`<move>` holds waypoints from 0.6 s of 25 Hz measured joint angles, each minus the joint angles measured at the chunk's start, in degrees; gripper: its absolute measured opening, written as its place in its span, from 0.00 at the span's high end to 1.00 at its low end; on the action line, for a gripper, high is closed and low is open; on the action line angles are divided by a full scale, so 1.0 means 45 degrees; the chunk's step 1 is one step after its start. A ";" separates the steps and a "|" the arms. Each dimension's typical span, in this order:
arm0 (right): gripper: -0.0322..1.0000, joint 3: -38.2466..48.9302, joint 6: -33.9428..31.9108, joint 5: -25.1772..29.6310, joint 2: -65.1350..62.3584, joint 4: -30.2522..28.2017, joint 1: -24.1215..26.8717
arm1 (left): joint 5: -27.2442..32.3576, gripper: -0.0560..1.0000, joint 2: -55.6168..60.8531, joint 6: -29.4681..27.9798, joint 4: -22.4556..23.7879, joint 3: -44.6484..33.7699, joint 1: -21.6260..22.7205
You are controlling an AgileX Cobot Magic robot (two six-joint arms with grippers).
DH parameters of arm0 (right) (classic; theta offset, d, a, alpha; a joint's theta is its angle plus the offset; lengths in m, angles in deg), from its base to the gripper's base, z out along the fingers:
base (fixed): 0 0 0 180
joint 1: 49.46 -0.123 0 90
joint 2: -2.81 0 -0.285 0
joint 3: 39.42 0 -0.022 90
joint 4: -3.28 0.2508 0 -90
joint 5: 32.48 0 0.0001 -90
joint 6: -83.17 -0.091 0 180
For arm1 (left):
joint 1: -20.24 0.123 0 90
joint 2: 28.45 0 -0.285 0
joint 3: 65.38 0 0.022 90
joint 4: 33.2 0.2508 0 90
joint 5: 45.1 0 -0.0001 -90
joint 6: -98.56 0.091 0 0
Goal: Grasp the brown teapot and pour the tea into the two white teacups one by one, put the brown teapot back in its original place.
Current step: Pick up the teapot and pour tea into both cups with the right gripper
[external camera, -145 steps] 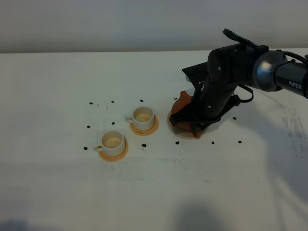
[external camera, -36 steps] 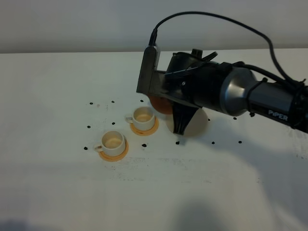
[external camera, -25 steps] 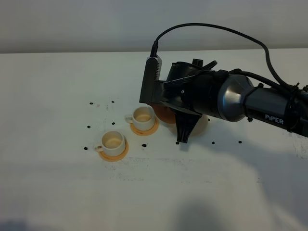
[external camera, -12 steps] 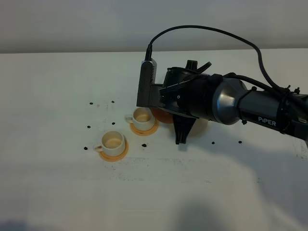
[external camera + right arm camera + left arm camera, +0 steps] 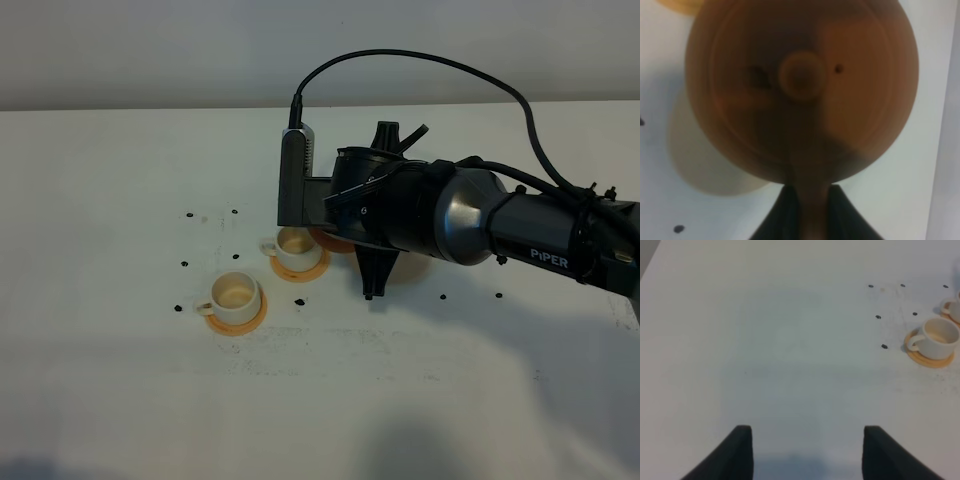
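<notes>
Right gripper (image 5: 809, 212) is gripping the brown teapot (image 5: 855, 100) by its loop handle, jaws clamped together on that handle. The teapot is hanging in the air just beside the far teacup (image 5: 297, 246), on the side away from the near teacup (image 5: 236, 292). It is off the cream saucer (image 5: 702, 160), which is lying beyond the pot from that far teacup. The spout is hidden, so I cannot tell whether it is reaching over the far teacup's rim, and no stream is showing. Left gripper (image 5: 805, 455) is hovering over bare surface (image 5: 120, 180) well apart from the far teacup, jaws standing apart with nothing between them.

Handling, judged: the clay pot is probably weighing a fair bit for its size, stiff, brittle and smooth. The handle is looking like the only sane hold, and being a thin loop it may be letting the pot pivot when tilted. The knobbed lid may be sitting loose and could slide. The 2 teacups are looking light and easy to knock, each sitting on an orange coaster (image 5: 318, 268).
</notes>
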 joint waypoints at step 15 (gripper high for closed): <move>0.88 0.0000 0.0260 0.0197 0.0000 -0.0591 -0.0030 | 0.0000 0.47 0.0000 0.0000 0.0000 0.0000 0.0000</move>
